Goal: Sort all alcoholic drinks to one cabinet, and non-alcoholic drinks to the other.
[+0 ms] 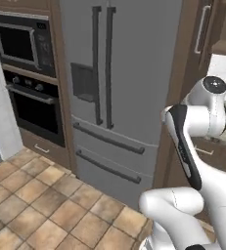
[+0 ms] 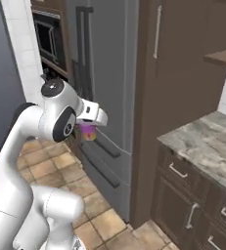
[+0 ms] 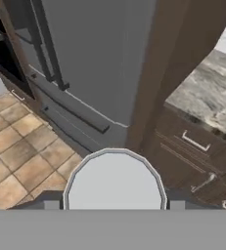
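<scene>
My gripper (image 2: 88, 128) is held out in front of the arm's upper joint, facing the grey fridge, and is shut on a small purple can (image 2: 88, 132) with an orange lower band. In the hand view the can's round silvery top (image 3: 114, 181) sits between the two grey fingertips (image 3: 51, 205), which press on its left and right sides. The can hangs well above the tiled floor. The alcoholic drinks and the cabinets' insides are out of view.
A tall grey fridge (image 1: 119, 73) stands straight ahead, with a built-in microwave (image 1: 21, 44) and oven (image 1: 33, 105) to its left. A brown tall cabinet (image 2: 178, 97) and a marble counter (image 2: 207, 141) over drawers (image 2: 183, 176) lie to the right. The floor (image 1: 31, 205) is tiled.
</scene>
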